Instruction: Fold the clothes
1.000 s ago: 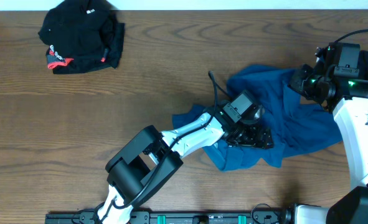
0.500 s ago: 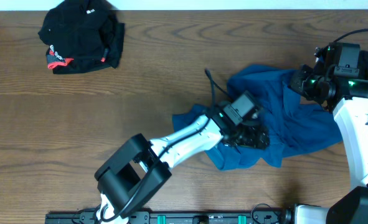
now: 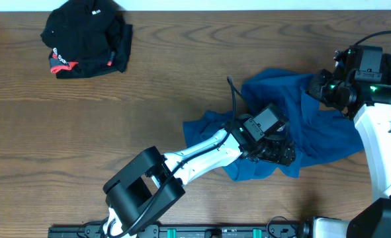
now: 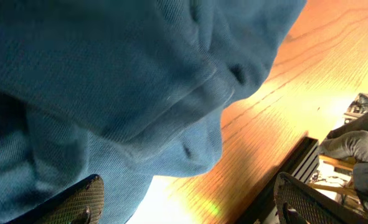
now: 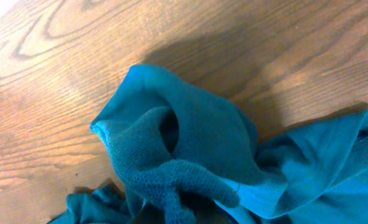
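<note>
Garment (image 3: 327, 139) lay crumpled centre-right; your left end effector (image 3: 278, 151) stood apart on it; right end effector (image 3: 317, 86): cannot tell.

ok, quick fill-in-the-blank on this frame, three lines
The shirt beneath the left gripper is ___.
Its fingers are ___, not shut.
The other garment, far from both arms, is ___.
Missing: blue; open; black.
</note>
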Tool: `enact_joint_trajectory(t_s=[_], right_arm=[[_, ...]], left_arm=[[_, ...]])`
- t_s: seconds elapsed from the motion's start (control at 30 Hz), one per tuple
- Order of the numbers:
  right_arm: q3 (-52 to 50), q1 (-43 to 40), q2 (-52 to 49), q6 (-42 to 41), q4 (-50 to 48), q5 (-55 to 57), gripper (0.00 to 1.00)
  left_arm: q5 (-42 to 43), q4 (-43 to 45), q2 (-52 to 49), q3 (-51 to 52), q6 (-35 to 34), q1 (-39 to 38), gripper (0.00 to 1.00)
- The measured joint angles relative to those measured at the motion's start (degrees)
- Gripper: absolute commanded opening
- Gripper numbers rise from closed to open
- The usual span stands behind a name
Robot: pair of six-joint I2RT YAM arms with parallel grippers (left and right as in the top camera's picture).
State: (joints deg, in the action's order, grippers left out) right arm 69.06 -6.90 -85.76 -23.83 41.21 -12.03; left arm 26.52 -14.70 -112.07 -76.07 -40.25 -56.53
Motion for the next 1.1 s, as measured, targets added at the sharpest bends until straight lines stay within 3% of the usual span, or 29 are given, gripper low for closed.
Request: enact_joint_trajectory(t_s=[1.1], right_arm=[[0.0, -0.6, 0.0, 0.0, 0.1, 0.0, 0.02]], left_arm=[[-2.5, 6.6, -4.0, 0.0, -5.5, 1.0, 0.88]])
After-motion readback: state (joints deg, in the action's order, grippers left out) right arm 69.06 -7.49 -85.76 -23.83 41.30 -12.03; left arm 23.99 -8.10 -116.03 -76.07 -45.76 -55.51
